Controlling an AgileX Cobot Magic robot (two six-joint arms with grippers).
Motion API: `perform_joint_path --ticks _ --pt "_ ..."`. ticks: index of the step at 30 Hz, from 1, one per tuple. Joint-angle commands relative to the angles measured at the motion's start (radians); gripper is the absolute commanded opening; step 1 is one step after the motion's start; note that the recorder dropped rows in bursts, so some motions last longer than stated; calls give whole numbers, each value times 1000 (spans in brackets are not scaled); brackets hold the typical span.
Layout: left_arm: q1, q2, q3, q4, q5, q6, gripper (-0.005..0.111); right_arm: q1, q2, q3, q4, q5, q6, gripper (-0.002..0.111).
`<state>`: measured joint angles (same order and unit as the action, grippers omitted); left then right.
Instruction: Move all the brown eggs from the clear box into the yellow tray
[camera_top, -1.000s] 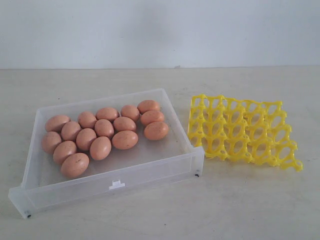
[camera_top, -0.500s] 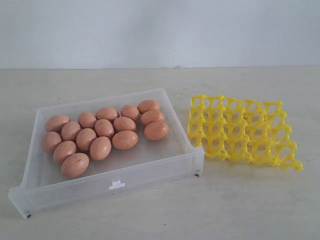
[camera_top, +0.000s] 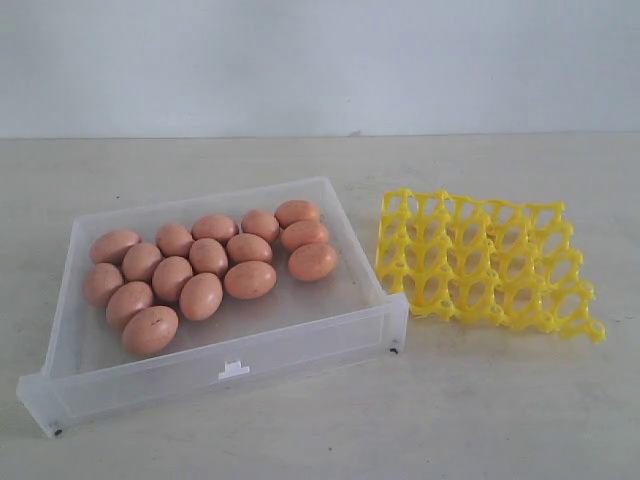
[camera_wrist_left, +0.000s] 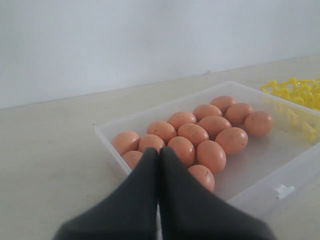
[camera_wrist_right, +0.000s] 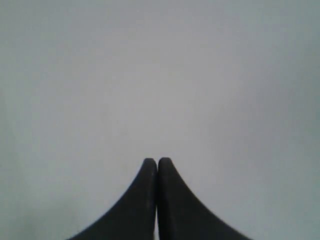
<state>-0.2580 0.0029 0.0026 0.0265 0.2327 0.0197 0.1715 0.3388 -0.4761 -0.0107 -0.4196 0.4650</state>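
Several brown eggs (camera_top: 250, 279) lie clustered in the clear box (camera_top: 300, 345) on the left of the table in the exterior view; the same eggs (camera_wrist_left: 211, 155) and box (camera_wrist_left: 260, 195) show in the left wrist view. The yellow tray (camera_top: 487, 262) stands to the right of the box, its cups bare, and its corner (camera_wrist_left: 299, 92) shows past the box. My left gripper (camera_wrist_left: 159, 151) is shut with nothing in it, hanging short of the box's near corner. My right gripper (camera_wrist_right: 157, 162) is shut and empty, facing a plain wall. Neither arm shows in the exterior view.
The box and tray rest on a pale beige table (camera_top: 480, 420). A plain white wall (camera_top: 320, 60) rises behind the table's far edge. The box has a small white tab (camera_top: 234, 369) on its front wall.
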Motion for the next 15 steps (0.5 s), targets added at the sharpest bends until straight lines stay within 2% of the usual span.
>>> perform_joint_path --ticks 1,3,5,8,10,11,12,13,14,15 --pt "-1 -3 -3 0 -5 1 -4 1 444 -310 -992 204 499 0" --pt "-1 -3 -3 0 -5 1 -4 1 655 -417 -1423 154 767 0" --pt "-1 -3 -3 0 -5 1 -4 1 832 -513 -1734 49 1008 0" --pt "-1 -3 -3 0 -5 1 -4 3 1126 -600 -1734 -22 1047 0" --pt "-1 -3 -3 0 -5 1 -4 42 1242 -626 -1734 215 1029 0" --pt "-1 -3 -3 0 -5 1 -4 88 1302 -629 -1734 602 859 0" --pt "-1 -3 -3 0 -5 1 -4 109 1324 -631 -1734 787 768 0" --pt "-1 -3 -3 0 -5 1 -4 147 1374 -645 -1734 1184 538 0" --pt "-1 -3 -3 0 -5 1 -4 147 1392 -655 -1734 1294 466 0" --pt "-1 -3 -3 0 -5 1 -4 138 1399 -697 -1518 1308 283 0"
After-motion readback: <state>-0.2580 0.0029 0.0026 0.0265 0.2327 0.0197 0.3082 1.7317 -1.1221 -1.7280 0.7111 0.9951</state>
